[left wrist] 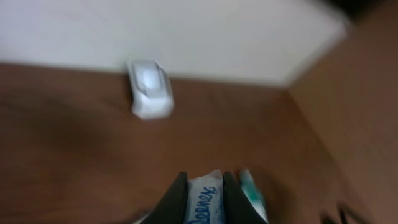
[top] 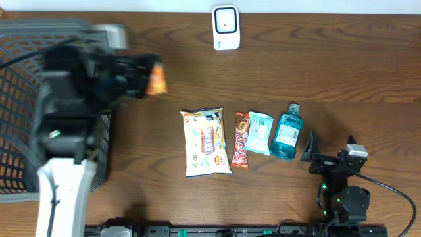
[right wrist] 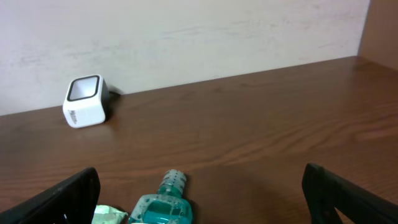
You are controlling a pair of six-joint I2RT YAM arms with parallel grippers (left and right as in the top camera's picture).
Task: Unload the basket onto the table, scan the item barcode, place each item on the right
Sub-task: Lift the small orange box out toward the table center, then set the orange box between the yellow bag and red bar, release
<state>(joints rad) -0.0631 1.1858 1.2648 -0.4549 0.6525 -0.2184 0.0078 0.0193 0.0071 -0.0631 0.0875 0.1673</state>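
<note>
Wooden tabletop (top: pixel 296 59) carries the scanner (top: pixel 225 27); to its left, beside the basket (top: pixel 20 112), the left gripper (top: pixel 139 76) is clamped on a small packet (top: pixel 156 79), judged light, soft and crushable, best pinched at one edge clear of the barcode, while the right gripper (right wrist: pixel 202 199) gapes wide and empty.

It looks like a shop checkout: a white barcode scanner (top: pixel 225 27) stands on the wooden counter (top: pixel 316 72), a grey shopping basket (top: pixel 13 118) is at one side, and a snack bag (top: pixel 206 143) and a mouthwash bottle (top: pixel 287 133) lie in a row.
</note>
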